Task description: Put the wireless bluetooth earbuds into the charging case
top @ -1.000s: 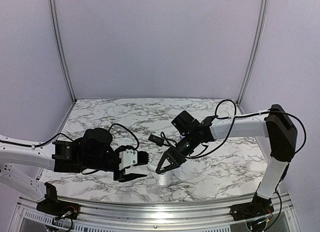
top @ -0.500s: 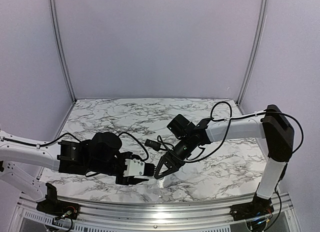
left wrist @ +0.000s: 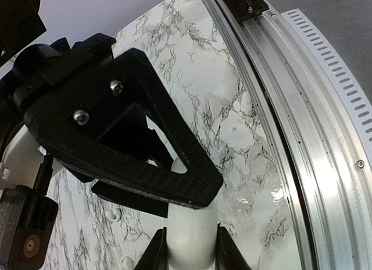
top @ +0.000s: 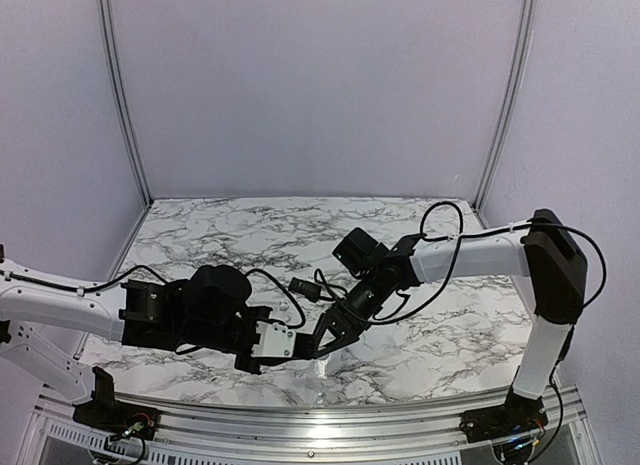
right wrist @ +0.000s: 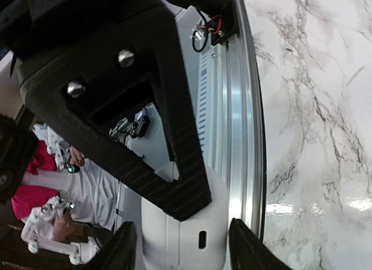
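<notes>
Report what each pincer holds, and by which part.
Left pincer clamps the white charging case across its rounded sides. Right pincer straddles the same case beside its port; whether it grips is unclear.

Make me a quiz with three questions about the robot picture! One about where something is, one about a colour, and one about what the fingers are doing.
1. Where is the charging case?
A. at the table's far edge
B. on the metal rail
C. between the two arms' fingers

2. What colour is the table?
A. plain green
B. white marble with grey veins
C. red

3. What are the left fingers doing?
A. pressing both sides of the case
B. pointing up at the ceiling
C. holding a cable

Answers:
1 C, both wrist views show the case between that arm's fingers.
2 B, the top view shows veined marble.
3 A, the left wrist view shows them hugging the case.
</notes>
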Tool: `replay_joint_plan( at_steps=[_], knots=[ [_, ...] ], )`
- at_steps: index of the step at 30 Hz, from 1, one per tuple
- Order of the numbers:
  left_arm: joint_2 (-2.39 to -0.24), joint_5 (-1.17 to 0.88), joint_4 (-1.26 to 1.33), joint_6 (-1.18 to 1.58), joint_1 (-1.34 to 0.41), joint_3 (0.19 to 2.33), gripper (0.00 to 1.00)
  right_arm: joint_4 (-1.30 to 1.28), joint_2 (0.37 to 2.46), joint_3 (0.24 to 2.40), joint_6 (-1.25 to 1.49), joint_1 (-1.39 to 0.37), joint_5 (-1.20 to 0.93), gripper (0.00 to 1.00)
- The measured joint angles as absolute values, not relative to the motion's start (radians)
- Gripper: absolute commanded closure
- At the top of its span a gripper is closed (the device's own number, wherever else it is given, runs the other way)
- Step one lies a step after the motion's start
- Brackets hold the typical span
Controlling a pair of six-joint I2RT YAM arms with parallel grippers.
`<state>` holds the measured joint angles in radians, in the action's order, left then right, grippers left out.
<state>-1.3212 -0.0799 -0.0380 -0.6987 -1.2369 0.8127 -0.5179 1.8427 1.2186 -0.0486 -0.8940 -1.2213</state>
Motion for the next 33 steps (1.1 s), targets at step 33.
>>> replay_joint_plan(
  at_steps=[33],
  knots=[
    [-1.227, -0.562, 0.273, -0.068, -0.903, 0.776, 1.00, 0.190, 1.286, 0.962, -0.080, -0.701, -0.625, 0.17]
  ],
)
